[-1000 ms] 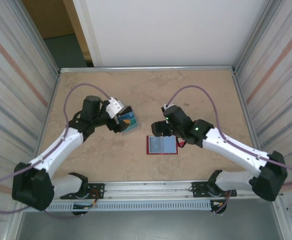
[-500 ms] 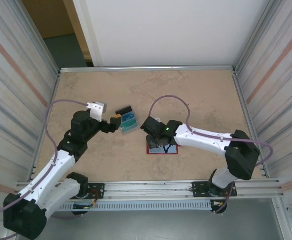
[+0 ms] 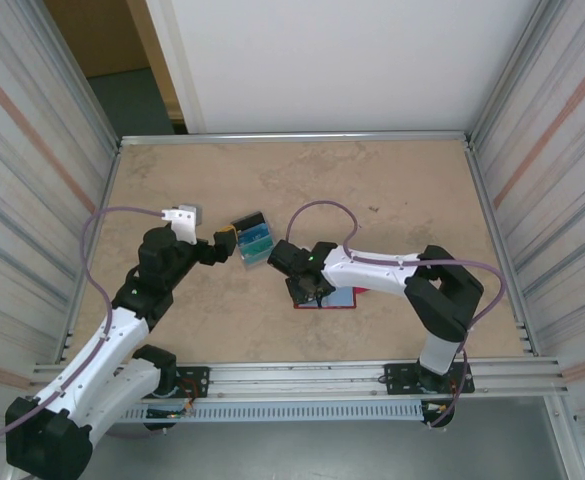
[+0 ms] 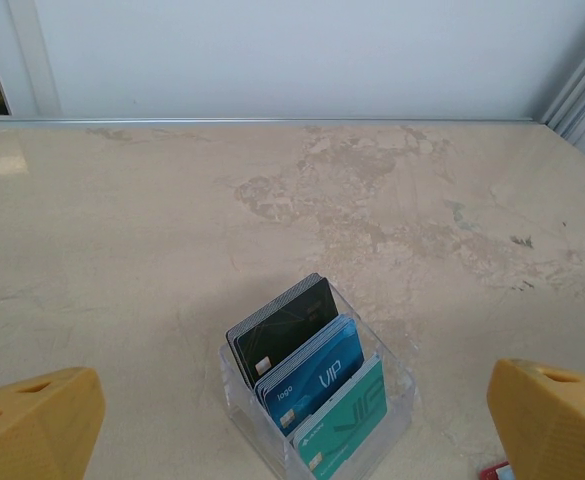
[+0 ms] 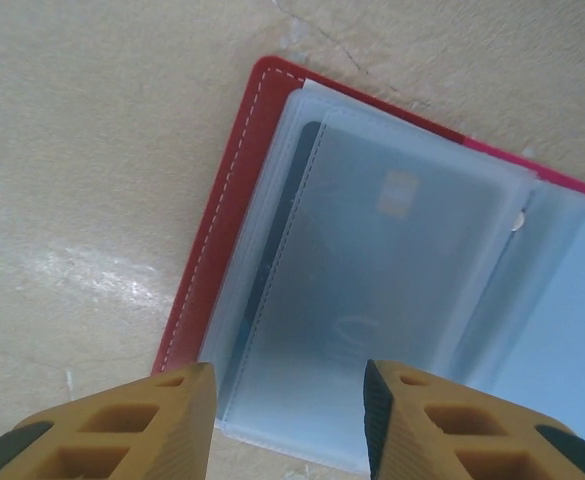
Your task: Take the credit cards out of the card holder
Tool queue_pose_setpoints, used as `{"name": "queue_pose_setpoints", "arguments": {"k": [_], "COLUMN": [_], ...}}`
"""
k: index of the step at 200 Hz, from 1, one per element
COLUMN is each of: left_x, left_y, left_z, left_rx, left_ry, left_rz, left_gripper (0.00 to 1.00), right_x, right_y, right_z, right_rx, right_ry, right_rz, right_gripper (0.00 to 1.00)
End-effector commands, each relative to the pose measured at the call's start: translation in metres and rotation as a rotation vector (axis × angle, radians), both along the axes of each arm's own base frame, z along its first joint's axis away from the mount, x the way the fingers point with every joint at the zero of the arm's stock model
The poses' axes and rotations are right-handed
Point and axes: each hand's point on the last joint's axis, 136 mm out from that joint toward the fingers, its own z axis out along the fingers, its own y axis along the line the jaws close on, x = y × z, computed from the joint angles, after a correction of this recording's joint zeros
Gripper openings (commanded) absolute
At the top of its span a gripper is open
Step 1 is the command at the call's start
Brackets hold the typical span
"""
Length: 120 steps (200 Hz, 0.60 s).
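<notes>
Card holder [image 3: 340, 297]: lay open flat on desk [image 3: 402, 190], toward the near middle, red cover down, pale clear sleeves up. Dark card [image 5: 372, 290]: tucked inside the outer sleeve beside the red stitched edge. Right gripper [image 5: 287, 395]: poised just above that sleeve's edge, jaws partly parted, nothing pinched. Left gripper [image 4: 292, 420]: jaws spread wide, empty, facing clear stand [image 4: 400, 392] close by. Stand cards [image 4: 312, 365]: black, blue, teal, upright. Step judged: reaching for the sleeved card, extraction not yet begun. Next move judged to call for catching the card's exposed edge rather than the plastic, then drawing it out along the sleeve without dragging the cover.
</notes>
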Motion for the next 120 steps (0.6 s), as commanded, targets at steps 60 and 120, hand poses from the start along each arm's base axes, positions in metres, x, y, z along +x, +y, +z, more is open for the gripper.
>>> {"name": "queue_pose_setpoints", "arguments": {"k": [60, 120], "left_x": [0.003, 0.003], "left_y": [0.003, 0.003], "left_z": [0.000, 0.001], "left_rx": [-0.003, 0.010], "left_ry": [0.000, -0.002], "left_rz": [0.025, 0.019], "left_gripper": [0.99, 0.99], "right_x": [-0.005, -0.001], "right_y": [-0.001, -0.010], "right_z": [-0.016, -0.012], "right_rx": [0.025, 0.057], "right_ry": [0.065, 0.059], "right_rz": [-0.064, -0.095], "right_gripper": [0.44, 0.41]}}
